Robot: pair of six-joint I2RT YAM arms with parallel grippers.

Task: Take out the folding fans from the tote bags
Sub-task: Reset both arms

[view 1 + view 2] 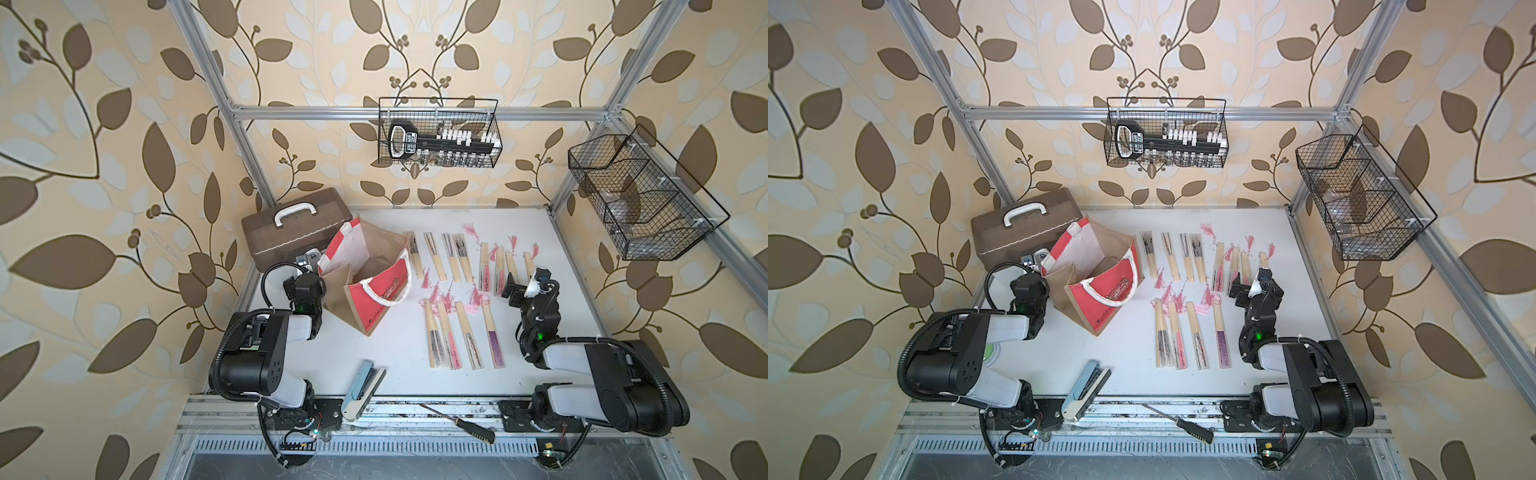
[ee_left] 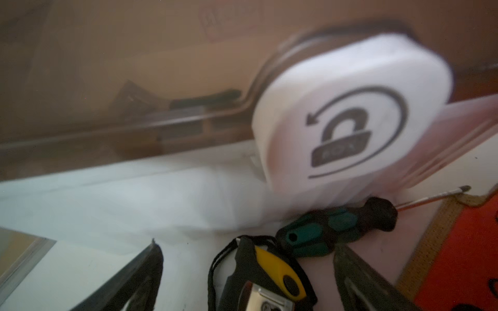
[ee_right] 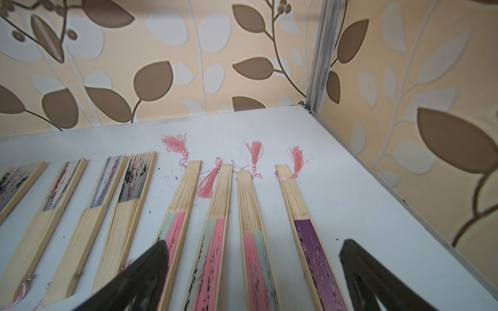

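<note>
The tote bag (image 1: pixel 374 286) (image 1: pixel 1100 291), brown jute with red panels and white rope handles, stands open at the table's back left; only its lining shows inside. Several closed folding fans lie on the table in a back row (image 1: pixel 434 255) and a front row (image 1: pixel 467 340). My right gripper (image 1: pixel 513 291) (image 3: pixel 254 243) hangs open just above the right end of the back row, straddling pink fans and a purple fan (image 3: pixel 312 242). My left gripper (image 1: pixel 306 272) (image 2: pixel 246 246) is open and empty, low between the bag's red panel (image 2: pixel 458 255) and the case.
A brown case (image 1: pixel 291 232) with a white latch (image 2: pixel 350 107) stands behind the bag. A tape measure (image 2: pixel 269 277) and a green-handled screwdriver (image 2: pixel 336 226) lie by the left gripper. A light-blue tool (image 1: pixel 361 388) and a black-handled screwdriver (image 1: pixel 461 424) lie in front. Wire baskets (image 1: pixel 438 133) (image 1: pixel 636 199) hang above.
</note>
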